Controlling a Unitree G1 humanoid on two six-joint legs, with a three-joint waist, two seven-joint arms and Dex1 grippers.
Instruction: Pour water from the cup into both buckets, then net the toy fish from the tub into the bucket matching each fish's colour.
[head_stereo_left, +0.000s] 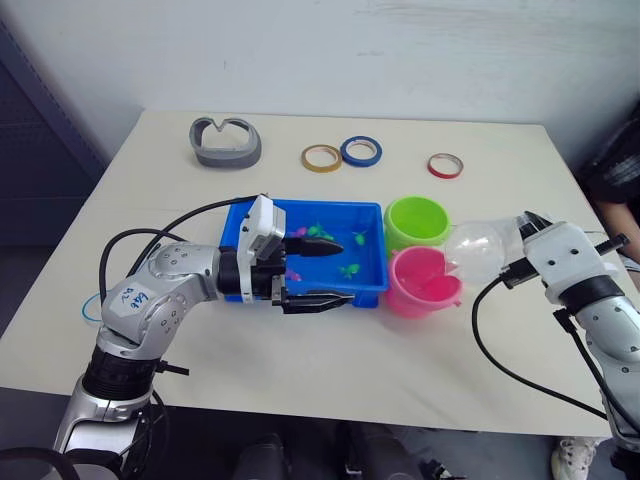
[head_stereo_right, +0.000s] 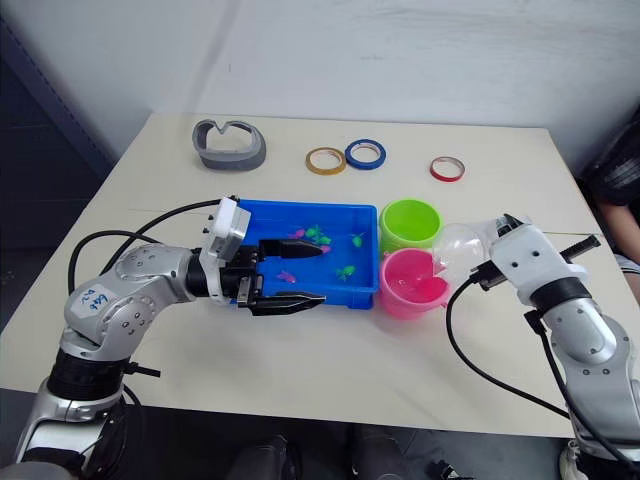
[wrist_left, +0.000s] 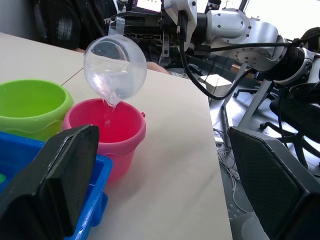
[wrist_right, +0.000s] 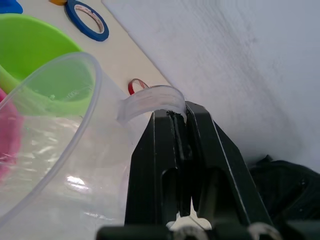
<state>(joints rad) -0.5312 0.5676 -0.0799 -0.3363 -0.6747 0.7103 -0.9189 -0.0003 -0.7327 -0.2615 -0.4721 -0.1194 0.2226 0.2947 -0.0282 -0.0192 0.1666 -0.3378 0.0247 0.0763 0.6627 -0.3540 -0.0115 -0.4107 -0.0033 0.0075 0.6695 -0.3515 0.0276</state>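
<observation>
1. Check the right gripper first: your right arm reaches in from the table's right edge, forearm angled toward the centre, and its two black fingers are pressed together on the handle tab of the clear, colourless plastic cup.
2. Note the cup's attitude: it is tipped over on its side, mouth facing the robot's left, held above the rim of the small round pink plastic bucket. In the left wrist view a thin stream of water runs from the cup's lip into that bucket.
3. Locate the small round lime green plastic bucket: it stands touching the pink one, on its far side.
4. Locate the shallow rectangular bright blue plastic tub: it sits just beside both buckets, on their left.
5. Observe the tiny green and pink plastic toy fish scattered inside the tub.
6. Check the left gripper: your left arm bends at the elbow and points right, level over the tub's near-left part. Its fingers stand wide apart, gripping nothing.
7. Disregard the grey curved object and three tape rings along the beige table's far side.
</observation>
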